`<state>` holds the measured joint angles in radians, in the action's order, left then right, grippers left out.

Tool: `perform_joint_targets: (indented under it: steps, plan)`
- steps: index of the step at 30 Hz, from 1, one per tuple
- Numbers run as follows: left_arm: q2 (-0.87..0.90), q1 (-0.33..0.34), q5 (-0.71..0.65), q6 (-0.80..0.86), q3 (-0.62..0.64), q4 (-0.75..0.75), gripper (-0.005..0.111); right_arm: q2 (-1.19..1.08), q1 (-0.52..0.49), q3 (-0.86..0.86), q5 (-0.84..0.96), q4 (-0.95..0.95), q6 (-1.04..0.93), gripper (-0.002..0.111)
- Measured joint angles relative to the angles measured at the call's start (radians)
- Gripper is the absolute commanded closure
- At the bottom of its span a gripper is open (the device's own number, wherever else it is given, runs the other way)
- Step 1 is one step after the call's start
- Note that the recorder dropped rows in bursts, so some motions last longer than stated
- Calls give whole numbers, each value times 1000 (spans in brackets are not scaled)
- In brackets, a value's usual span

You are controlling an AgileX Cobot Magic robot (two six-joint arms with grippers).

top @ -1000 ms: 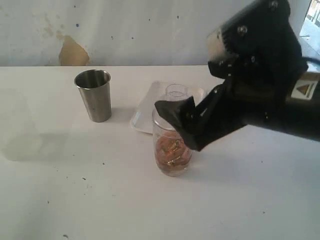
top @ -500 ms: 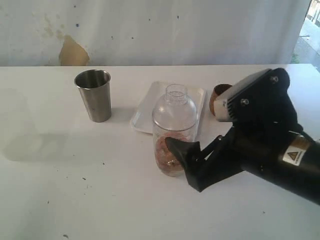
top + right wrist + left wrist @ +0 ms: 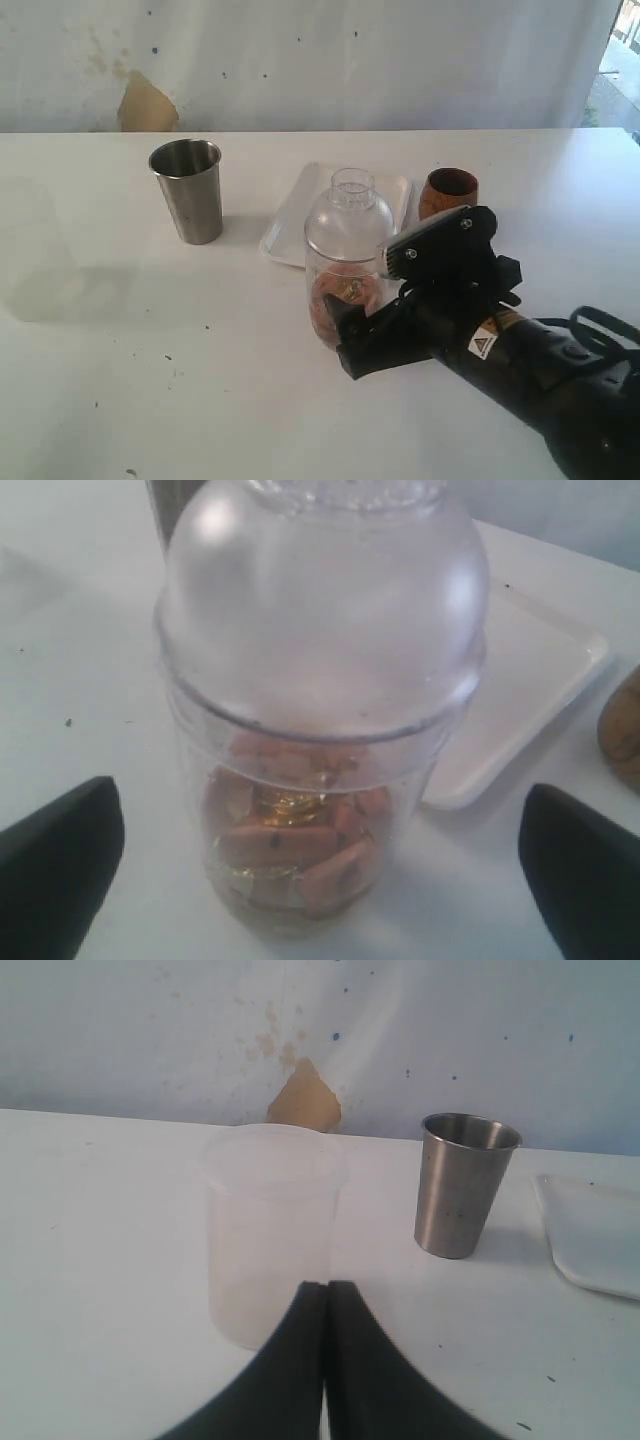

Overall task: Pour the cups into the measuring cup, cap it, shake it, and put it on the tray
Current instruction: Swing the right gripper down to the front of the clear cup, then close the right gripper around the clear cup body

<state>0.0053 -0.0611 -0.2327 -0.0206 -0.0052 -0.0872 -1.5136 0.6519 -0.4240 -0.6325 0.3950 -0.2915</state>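
The clear measuring cup (image 3: 348, 262) stands upright on the table with a domed clear cap on it and orange and gold pieces in its bottom (image 3: 300, 850). My right gripper (image 3: 347, 332) is open and at mid-height on the cup's near side. Its two black fingertips (image 3: 60, 865) stand wide apart on either side of the cup (image 3: 320, 680) without touching it. The steel tumbler (image 3: 187, 190) is upright at the left. Right of the white tray (image 3: 288, 228) sits the brown wooden cup (image 3: 449, 192). My left gripper (image 3: 327, 1295) is shut on nothing, in front of a frosted cup (image 3: 270, 1220).
The frosted milky cup (image 3: 35, 250) stands faintly at the far left of the table. The left wrist view also takes in the steel tumbler (image 3: 462, 1185) and a tray corner (image 3: 595, 1235). A pale wall with a brown patch (image 3: 145, 105) lies behind the table.
My right arm has come down from the cup's cap to mid-cup height in front of the cup, uncovering the wooden cup. The capped cup, tumbler and tray have stayed put.
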Motion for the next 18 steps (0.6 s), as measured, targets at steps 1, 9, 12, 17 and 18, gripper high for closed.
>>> perform_joint_targets:
  steps: [1,9,12,17,18]
  plan:
    - [0,0,0,0,0,0,107,-14,0,0,-14,0,0,3]
    - [0,0,0,0,0,0,107,-187,0,2,-218,-4,65,3]
    - [0,0,0,0,0,0,107,-225,0,2,-266,-8,81,3]
    - [0,0,0,0,0,0,107,-273,5,-18,-290,-19,89,3]
    - [0,0,0,0,0,0,107,-282,5,-25,-292,-25,89,3]
